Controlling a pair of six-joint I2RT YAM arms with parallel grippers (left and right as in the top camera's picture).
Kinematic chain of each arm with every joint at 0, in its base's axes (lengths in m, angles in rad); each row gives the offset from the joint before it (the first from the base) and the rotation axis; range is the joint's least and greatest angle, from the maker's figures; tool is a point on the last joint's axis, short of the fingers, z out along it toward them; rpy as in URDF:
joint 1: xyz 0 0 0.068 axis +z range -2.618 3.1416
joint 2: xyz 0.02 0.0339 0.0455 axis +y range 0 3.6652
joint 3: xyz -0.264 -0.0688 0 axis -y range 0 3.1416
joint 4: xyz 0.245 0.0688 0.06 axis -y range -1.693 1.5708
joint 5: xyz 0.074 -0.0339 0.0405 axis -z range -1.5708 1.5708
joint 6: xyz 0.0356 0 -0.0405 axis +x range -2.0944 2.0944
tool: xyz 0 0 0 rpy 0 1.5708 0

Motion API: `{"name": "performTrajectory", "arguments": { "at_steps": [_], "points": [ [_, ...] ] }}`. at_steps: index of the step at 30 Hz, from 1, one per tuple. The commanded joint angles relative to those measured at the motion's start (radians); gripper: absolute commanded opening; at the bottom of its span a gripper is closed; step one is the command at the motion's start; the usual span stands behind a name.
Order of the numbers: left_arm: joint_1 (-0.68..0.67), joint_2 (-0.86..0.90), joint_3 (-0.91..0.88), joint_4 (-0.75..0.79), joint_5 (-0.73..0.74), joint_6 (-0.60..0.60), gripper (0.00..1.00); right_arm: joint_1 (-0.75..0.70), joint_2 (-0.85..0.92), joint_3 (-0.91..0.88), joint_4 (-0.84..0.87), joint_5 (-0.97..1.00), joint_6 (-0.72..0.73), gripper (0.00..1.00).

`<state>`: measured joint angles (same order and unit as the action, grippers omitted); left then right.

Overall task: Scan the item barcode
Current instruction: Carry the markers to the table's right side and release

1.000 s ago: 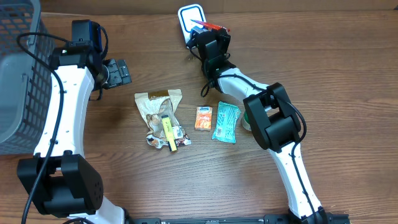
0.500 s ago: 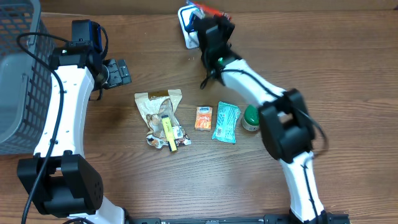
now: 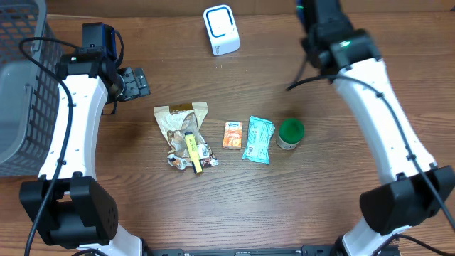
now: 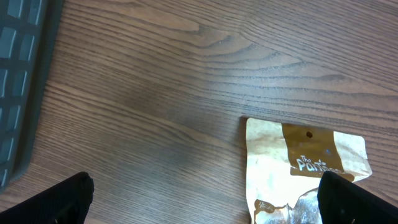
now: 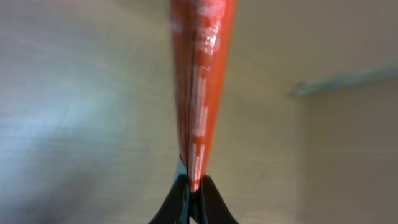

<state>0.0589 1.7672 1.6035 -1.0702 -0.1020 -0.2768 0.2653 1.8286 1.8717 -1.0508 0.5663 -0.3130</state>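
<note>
Orange-red flat foil packet (image 5: 200,81) clamped in the right gripper (image 5: 194,186), held to the right of the white, blue-rimmed box scanner (image 3: 221,28).

In the right wrist view the black fingers (image 5: 171,208) are pressed together on the packet's lower edge. The packet stands straight out from them, edge-on, with its long axis in line with the gripper. Overhead, that wrist sits at the upper edge, right of centre, and the packet itself is out of frame. The scanner stands on the wooden tabletop (image 3: 355,213) at upper centre, well apart to its left. The left gripper (image 3: 135,83) at upper left has its fingers spread wide and holds nothing. The packet was at the scanner a moment ago, and the right arm is now carrying it away to the right.
</note>
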Motion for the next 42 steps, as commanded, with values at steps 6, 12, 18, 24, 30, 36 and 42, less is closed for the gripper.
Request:
{"name": "performTrajectory", "arguments": {
  "at_steps": [6, 12, 18, 24, 30, 36, 42],
  "points": [
    [-0.007, -0.015, 0.015, 0.001, -0.005, 0.023, 1.00, -0.271, 0.035, -0.047, -0.301, -0.516, 0.141, 0.03],
    [-0.007, -0.015, 0.015, 0.001, -0.005, 0.023, 1.00, -0.396, 0.035, -0.228, -0.255, -0.554, 0.142, 0.04],
    [-0.007, -0.015, 0.015, 0.001, -0.005, 0.023, 1.00, -0.445, 0.035, -0.457, -0.057, -0.553, 0.141, 0.13],
    [-0.009, -0.015, 0.015, 0.001, -0.005, 0.023, 1.00, -0.452, 0.035, -0.627, 0.138, -0.505, 0.142, 0.25],
    [-0.007, -0.015, 0.015, 0.001, -0.005, 0.023, 1.00, -0.451, 0.034, -0.628, 0.187, -0.490, 0.161, 0.52],
    [-0.007, -0.015, 0.015, 0.001, -0.005, 0.023, 1.00, -0.426, 0.034, -0.382, -0.021, -0.599, 0.277, 0.53],
    [-0.007, -0.015, 0.015, 0.001, -0.005, 0.023, 1.00, -0.386, 0.034, -0.261, -0.160, -0.906, 0.359, 0.54]
  ]
}}
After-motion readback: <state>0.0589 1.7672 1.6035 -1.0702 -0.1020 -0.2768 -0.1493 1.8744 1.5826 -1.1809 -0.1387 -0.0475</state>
